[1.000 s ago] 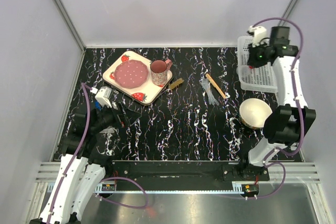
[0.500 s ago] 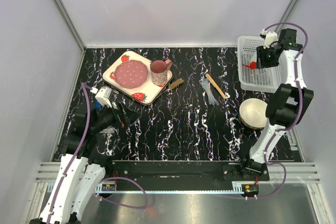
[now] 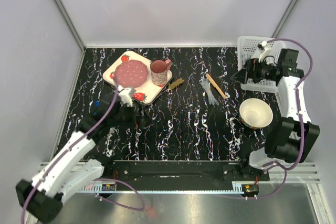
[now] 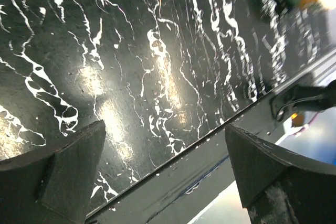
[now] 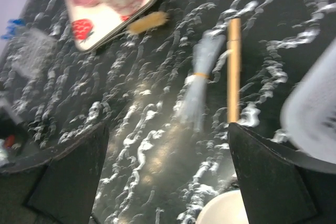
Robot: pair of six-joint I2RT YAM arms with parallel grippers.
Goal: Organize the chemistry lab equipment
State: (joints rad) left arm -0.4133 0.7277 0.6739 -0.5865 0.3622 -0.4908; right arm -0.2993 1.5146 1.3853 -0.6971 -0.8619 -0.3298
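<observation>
- Left gripper (image 3: 137,115): hovers over the table (image 3: 184,127) just in front of the near edge of the strawberry-print tray (image 3: 116,85). In the left wrist view its fingers (image 4: 58,174) are spread wide, with only bare marbled tabletop between them. It holds nothing.
- Right gripper (image 3: 237,77): hangs at the inner side of the white basket (image 3: 252,82), at the far right. In the right wrist view the fingers (image 5: 71,177) are held wide apart, with nothing between them.
- Droppers (image 3: 209,93): a clear bundle lying flat at centre-right of the table, near the right gripper on its left. In the right wrist view the bundle (image 5: 198,80) lies ahead of the open fingers, untouched.
- Wooden-handled stick (image 3: 216,85): lies just beside the droppers, on their right, and apart from the gripper.
- Wire-handled brush (image 3: 176,83): lies against the tray's right edge, well apart from both grippers.
- Blue-capped tubes (image 3: 96,111): at the table's left side, beside the left arm; too small for detail.
- Pink plate (image 3: 131,72) and mug (image 3: 158,73): both on the tray.
- Cream bowl (image 3: 255,113): on the table near the basket's front edge.
</observation>
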